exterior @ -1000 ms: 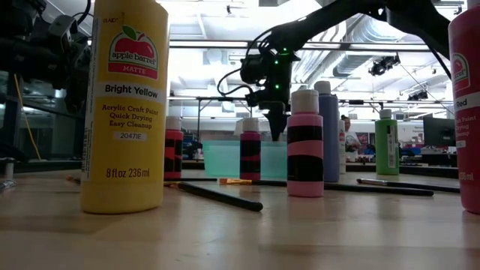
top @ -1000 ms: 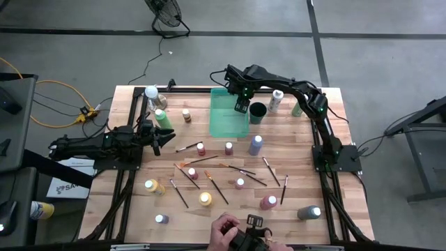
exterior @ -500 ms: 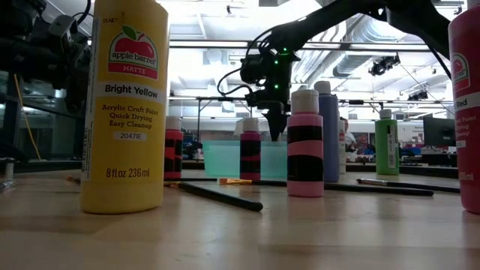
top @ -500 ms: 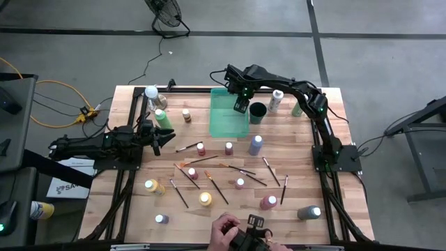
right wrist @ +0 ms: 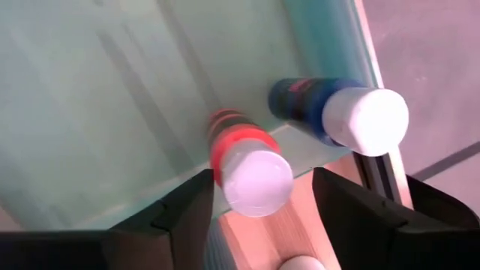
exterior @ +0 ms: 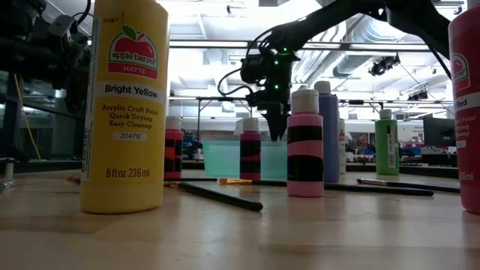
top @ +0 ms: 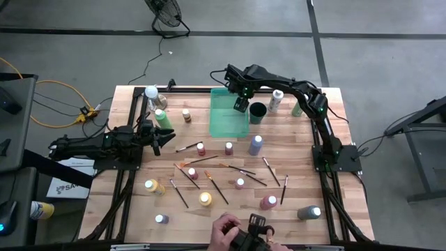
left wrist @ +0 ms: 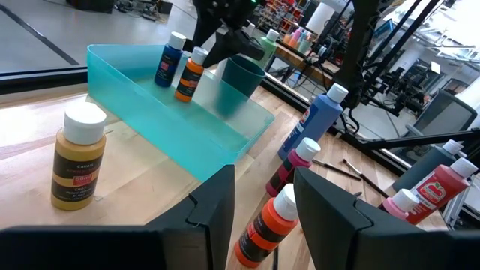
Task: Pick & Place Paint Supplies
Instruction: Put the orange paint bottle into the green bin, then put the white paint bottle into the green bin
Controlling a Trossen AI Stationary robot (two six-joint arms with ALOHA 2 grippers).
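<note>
Now the right gripper [right wrist: 259, 199] hangs apart over an orange-banded bottle [right wrist: 247, 161] (blue bottle [right wrist: 345, 112] beside).

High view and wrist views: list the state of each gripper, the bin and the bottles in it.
Right gripper: open, over the bin.
Left gripper: open, empty, at table's left.
Teal translucent plastic bin: holds two bottles.
Orange white-capped paint bottle: standing in bin, below right gripper.
Blue white-capped paint bottle: standing in bin.
</note>
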